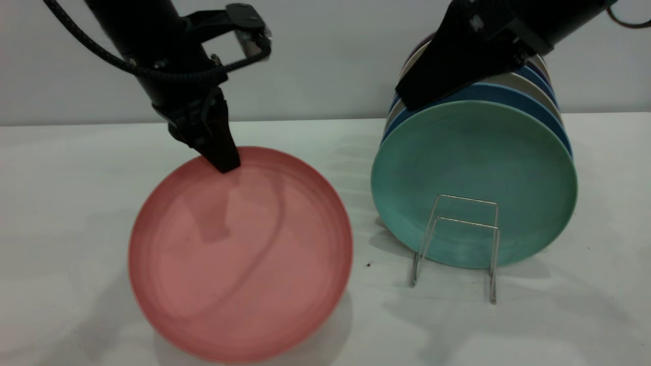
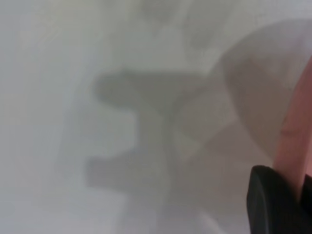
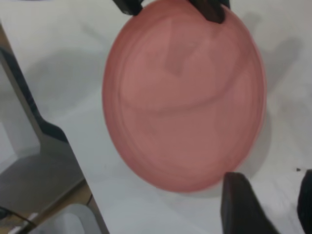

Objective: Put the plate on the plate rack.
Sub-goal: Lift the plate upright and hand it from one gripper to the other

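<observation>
The salmon-pink plate [image 1: 239, 254] is tilted, its far rim raised and its near edge low over the white table. My left gripper [image 1: 224, 162] is shut on that far rim; the left wrist view shows the plate's edge [image 2: 295, 131] pinched between the dark fingers [image 2: 273, 200]. The plate rack [image 1: 468, 199], thin silver wire loops, stands to the right with two free loops in front of a teal-green plate [image 1: 473, 173]. My right gripper [image 1: 407, 99] hovers above the racked plates, open and empty. Its wrist view shows the pink plate [image 3: 185, 97] beyond its fingers [image 3: 239, 200].
Behind the teal-green plate, blue [image 1: 508, 96] and cream plates stand upright in the rack. A small dark speck [image 1: 367, 264] lies on the table between the pink plate and the rack. A grey wall closes off the back.
</observation>
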Robot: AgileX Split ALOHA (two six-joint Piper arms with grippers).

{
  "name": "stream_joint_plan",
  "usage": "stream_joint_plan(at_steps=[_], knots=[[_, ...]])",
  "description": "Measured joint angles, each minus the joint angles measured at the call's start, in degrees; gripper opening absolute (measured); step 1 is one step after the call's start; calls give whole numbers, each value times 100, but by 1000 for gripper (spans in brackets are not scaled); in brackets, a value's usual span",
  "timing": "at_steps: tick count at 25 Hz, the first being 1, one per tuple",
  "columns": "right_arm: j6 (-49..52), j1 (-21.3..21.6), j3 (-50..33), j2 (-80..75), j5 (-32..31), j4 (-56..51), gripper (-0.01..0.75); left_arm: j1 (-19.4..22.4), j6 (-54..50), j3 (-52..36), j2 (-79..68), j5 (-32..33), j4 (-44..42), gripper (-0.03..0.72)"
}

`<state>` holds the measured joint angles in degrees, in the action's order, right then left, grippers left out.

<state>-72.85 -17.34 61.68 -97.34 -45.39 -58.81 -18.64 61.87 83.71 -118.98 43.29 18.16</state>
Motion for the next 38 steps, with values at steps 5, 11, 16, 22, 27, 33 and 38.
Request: stream_joint_plan(at_steps=[5, 11, 16, 22, 27, 33, 38], knots=[[-390, -320, 0, -234, 104, -18, 451, -163, 0, 0, 0, -94, 0, 18], [-447, -437, 97, -644, 551, -43, 510, -224, 21, 0, 185, -172, -9, 18], [-467, -437, 370, -1001, 667, -55, 512, -224, 148, 0, 439, -231, 182, 18], [-467, -437, 472, -1255, 713, -108, 512, -224, 425, 0, 459, -198, 659, 18], [-572, -437, 472, -1389, 738, -184, 512, -224, 695, 0, 459, -179, 971, 18], [-659, -437, 472, -1476, 776, -223, 510, -224, 855, 0, 459, -120, 1191, 18], [-680, -437, 472, -1480, 792, -241, 427, -224, 983, 0, 459, -95, 1472, 18]])
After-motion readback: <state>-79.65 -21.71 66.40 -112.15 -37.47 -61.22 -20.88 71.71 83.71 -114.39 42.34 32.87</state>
